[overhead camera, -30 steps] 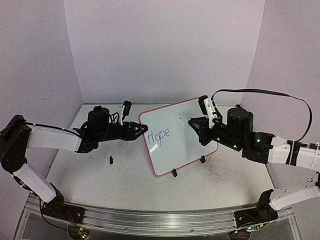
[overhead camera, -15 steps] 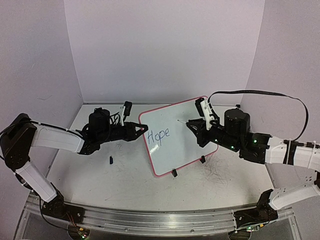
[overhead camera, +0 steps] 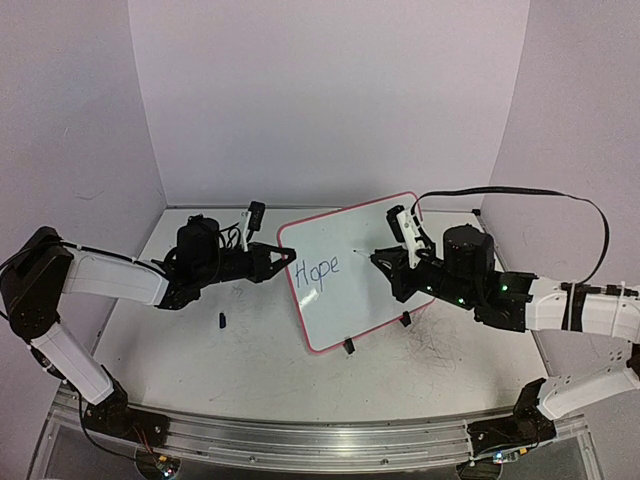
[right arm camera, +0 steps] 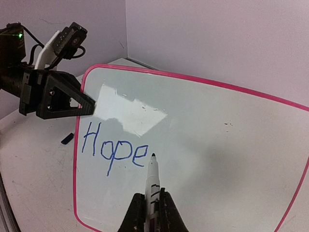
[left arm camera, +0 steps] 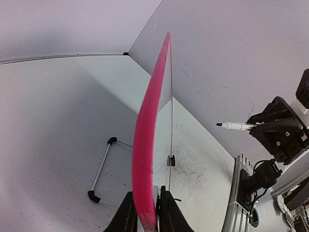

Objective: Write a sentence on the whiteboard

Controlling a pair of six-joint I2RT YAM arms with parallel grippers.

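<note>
The only text that can be read is the handwritten word (right arm camera: pixel 113 149) "Hope", which stands on the whiteboard (right arm camera: pixel 217 145). It is written in blue ink, with a capital H followed by the small letters o, p and e. The word sits on the left part of the whiteboard's face, near its left rim and at about middle height. The dark marks on the barrel of the marker (right arm camera: pixel 152 186), in front of the whiteboard, are too small to read.
</note>
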